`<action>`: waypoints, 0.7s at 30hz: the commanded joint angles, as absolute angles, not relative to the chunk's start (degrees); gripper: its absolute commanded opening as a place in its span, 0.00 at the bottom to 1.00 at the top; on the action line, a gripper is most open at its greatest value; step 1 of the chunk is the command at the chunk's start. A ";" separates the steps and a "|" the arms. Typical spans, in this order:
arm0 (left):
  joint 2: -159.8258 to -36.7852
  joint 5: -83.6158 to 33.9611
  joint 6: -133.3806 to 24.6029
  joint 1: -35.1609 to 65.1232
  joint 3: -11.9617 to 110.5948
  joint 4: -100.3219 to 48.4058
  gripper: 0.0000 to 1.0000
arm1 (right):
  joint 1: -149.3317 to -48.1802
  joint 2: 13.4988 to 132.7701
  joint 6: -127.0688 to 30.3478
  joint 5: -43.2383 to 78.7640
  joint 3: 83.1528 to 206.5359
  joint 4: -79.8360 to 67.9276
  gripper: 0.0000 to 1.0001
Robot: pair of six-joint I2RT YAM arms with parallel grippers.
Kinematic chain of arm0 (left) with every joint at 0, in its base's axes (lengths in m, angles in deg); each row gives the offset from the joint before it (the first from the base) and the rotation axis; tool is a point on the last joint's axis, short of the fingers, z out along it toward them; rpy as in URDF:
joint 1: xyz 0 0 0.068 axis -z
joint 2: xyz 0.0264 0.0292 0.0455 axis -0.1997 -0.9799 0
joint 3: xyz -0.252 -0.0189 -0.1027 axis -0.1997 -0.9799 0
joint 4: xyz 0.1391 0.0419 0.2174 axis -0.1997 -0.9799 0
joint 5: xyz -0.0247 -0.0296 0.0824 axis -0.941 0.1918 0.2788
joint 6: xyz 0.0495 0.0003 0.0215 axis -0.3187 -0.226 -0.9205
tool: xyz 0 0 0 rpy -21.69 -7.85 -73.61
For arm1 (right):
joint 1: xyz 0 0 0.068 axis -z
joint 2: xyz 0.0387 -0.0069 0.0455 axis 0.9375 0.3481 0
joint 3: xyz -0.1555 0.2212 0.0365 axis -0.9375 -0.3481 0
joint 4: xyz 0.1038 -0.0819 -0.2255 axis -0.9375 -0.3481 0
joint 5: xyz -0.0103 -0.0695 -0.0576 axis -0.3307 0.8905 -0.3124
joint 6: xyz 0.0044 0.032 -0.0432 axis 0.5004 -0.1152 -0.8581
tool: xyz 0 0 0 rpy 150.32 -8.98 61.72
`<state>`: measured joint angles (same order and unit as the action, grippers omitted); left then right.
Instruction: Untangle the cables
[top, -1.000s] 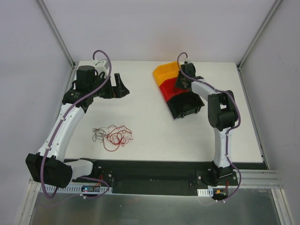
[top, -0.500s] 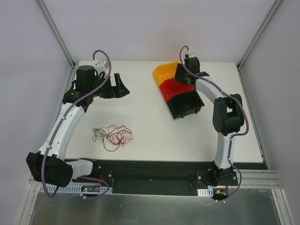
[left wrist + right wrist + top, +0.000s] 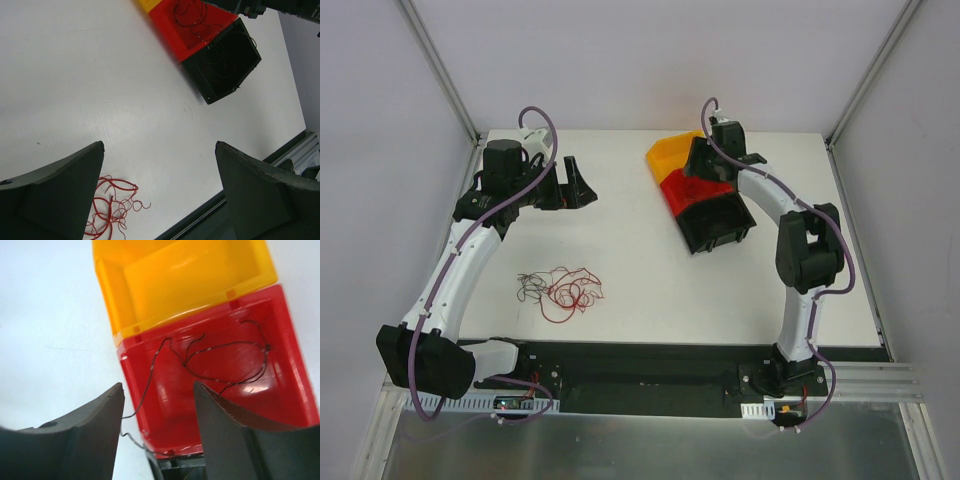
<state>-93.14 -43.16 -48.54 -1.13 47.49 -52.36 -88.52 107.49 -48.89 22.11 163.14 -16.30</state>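
Note:
The tangle of thin red and dark cables (image 3: pixel 560 288) lies on the white table near the front left; it also shows in the left wrist view (image 3: pixel 112 210). My left gripper (image 3: pixel 582 182) is open and empty, well behind the tangle; its jaws (image 3: pixel 159 145) stand wide apart. My right gripper (image 3: pixel 693 165) is open above the red bin (image 3: pixel 280 390). A thin dark cable (image 3: pixel 220 360) lies curled in that bin, one end trailing over its left rim between my open jaws (image 3: pixel 158 386), not gripped.
Three bins stand in a row at the back right: yellow (image 3: pixel 672 152), red (image 3: pixel 712 190) and black (image 3: pixel 720 228). The yellow bin (image 3: pixel 185 280) looks empty. Thin wires lie in the black bin (image 3: pixel 225 62). The table's front edge is a black rail (image 3: pixel 650 355).
My right arm has swung back and up, and its gripper has shifted slightly left over the red and yellow bins. The left arm and the tangle have not moved.

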 commanded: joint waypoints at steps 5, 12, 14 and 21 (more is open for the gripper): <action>-93.21 -44.87 -47.69 -1.59 47.37 -50.65 0.92 | -90.55 105.51 -45.07 18.82 162.46 -15.91 0.39; -93.21 -44.78 -47.78 -1.59 47.28 -50.56 0.92 | -90.20 109.82 -46.30 20.04 164.31 -11.09 0.01; -93.12 -44.87 -47.78 -1.59 47.28 -50.47 0.92 | -89.15 110.35 -45.78 18.99 163.00 -7.05 0.01; -93.12 -44.60 -47.78 -1.59 47.20 -50.39 0.92 | -86.95 113.51 -45.42 23.02 161.94 2.54 0.01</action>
